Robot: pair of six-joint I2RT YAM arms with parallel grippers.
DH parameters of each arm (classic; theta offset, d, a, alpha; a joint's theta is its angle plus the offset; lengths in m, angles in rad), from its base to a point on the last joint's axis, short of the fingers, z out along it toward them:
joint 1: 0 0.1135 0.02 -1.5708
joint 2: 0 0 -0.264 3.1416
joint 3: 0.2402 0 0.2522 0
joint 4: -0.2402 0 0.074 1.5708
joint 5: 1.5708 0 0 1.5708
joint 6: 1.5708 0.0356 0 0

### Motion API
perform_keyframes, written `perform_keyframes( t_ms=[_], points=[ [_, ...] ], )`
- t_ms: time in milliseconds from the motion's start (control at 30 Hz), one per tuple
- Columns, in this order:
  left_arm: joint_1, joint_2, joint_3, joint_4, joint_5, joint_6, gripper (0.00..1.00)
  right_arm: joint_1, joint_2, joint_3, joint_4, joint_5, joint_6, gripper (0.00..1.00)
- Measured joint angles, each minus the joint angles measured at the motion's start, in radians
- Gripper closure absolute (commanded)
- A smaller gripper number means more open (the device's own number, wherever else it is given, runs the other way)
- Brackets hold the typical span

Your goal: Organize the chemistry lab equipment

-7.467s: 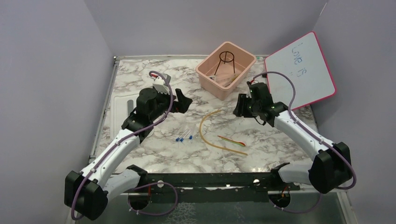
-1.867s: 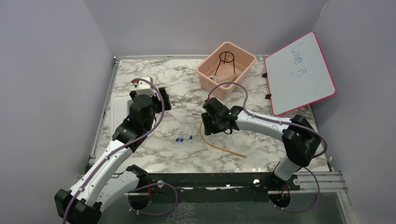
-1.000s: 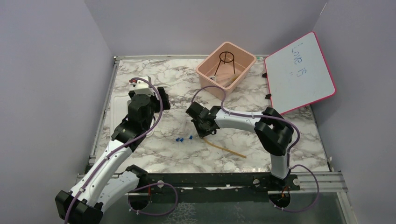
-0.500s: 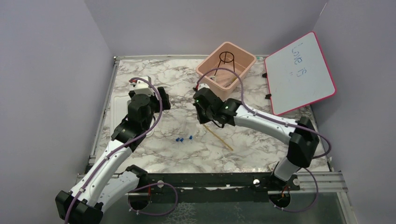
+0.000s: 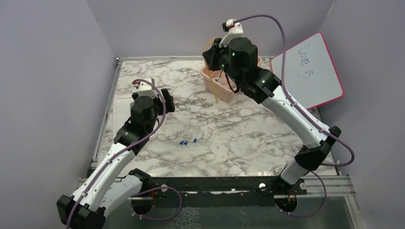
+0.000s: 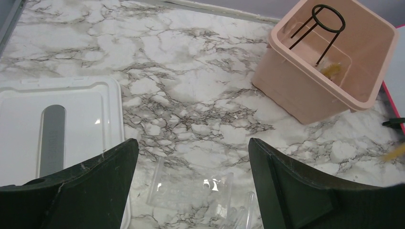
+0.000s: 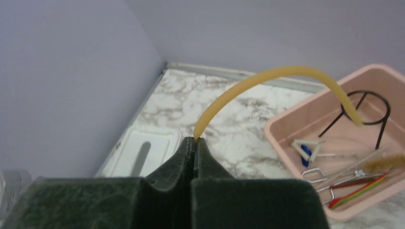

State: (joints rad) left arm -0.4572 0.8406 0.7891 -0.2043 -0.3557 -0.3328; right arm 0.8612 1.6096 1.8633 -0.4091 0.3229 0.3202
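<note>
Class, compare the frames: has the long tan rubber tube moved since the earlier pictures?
Yes. The long tan rubber tube has left the mid-table marble and hangs from the right gripper by the pink bin at the back.

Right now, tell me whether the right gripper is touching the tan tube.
Touching. The right wrist view shows the right gripper pinched shut on the tan tube, which arches out from its tips.

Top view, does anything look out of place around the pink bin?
Yes: the tan rubber tube, pinched in the shut right hand, dangles across the near wall of the pink bin instead of lying inside. Three blue-tipped pieces lie loose on the table.
</note>
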Motion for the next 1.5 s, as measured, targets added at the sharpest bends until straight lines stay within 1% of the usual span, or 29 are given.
perform_keyframes(
  t_ms=[100, 167, 333, 467, 733, 933, 1067, 1167, 1367, 1500],
  points=[
    [0.0, 0.0, 0.0, 0.0, 0.002, 0.0, 0.12, -0.077, 0.062, 0.124, 0.021, 0.0, -0.011, 0.99],
    [0.0, 0.0, 0.0, 0.0, 0.005, 0.0, 0.12, -0.125, 0.1, 0.169, 0.037, 0.002, -0.017, 0.99],
    [0.0, 0.0, 0.0, 0.0, 0.007, 0.0, 0.12, -0.228, 0.166, 0.167, 0.09, 0.007, -0.034, 0.99],
    [0.005, 0.0, 0.0, 0.0, 0.008, 0.0, 0.12, -0.27, 0.189, 0.115, 0.133, 0.013, -0.053, 0.99],
    [0.01, 0.008, 0.0, 0.0, 0.015, -0.001, 0.12, -0.281, 0.21, 0.002, 0.2, 0.028, -0.052, 1.0],
    [0.011, 0.008, 0.0, 0.0, 0.016, -0.002, 0.12, -0.281, 0.233, -0.059, 0.189, 0.029, 0.002, 0.99],
    [0.012, 0.007, 0.0, 0.001, 0.017, -0.004, 0.12, -0.281, 0.198, -0.211, 0.204, 0.029, 0.081, 0.99],
    [0.013, 0.007, 0.0, 0.001, 0.019, -0.004, 0.12, -0.281, 0.202, -0.275, 0.181, 0.028, 0.127, 0.99],
    [0.013, 0.006, 0.0, 0.001, 0.023, -0.005, 0.12, -0.281, 0.21, -0.281, 0.175, 0.028, 0.178, 0.99],
    [0.013, 0.006, 0.0, 0.001, 0.025, -0.005, 0.12, -0.288, 0.261, -0.211, 0.158, 0.027, 0.178, 0.98]
  ],
)
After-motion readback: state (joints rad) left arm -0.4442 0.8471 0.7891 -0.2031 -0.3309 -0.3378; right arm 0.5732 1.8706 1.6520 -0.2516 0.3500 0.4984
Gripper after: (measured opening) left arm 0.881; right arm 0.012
